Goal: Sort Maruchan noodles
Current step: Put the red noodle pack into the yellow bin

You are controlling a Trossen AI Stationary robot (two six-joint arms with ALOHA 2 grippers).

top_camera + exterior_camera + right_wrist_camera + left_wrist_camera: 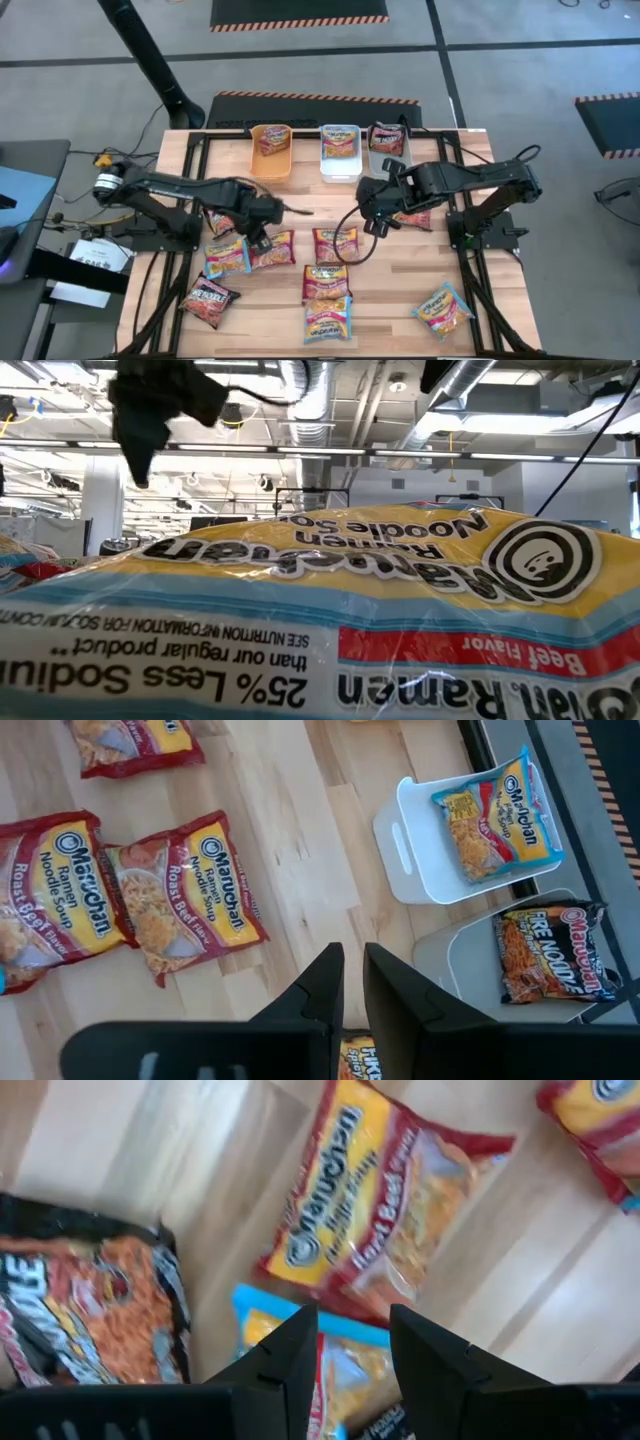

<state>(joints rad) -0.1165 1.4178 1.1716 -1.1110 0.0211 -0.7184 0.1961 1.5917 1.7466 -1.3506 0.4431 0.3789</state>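
Observation:
Several Maruchan packets lie flat on the wooden table: maroon-red ones (335, 243) (327, 282), light blue ones (228, 255) (442, 308) and a dark one (210, 300). My left gripper (265, 237) hangs open over a light blue packet (350, 1370), fingers either side of it, with a maroon packet (385, 1200) and the dark packet (90, 1310) beyond. My right gripper (371, 215), fingers almost together (352, 975), hovers over bare wood below the white bin (415, 880), which holds a blue packet (495, 815). The grey bin (465, 960) holds a dark packet (555, 955).
Orange bin (271, 150), white bin (340, 152) and grey bin (387, 140) stand in a row at the far edge. A packet (415, 218) lies under the right arm. A yellow and blue packet (320, 620) fills the low view close to the camera.

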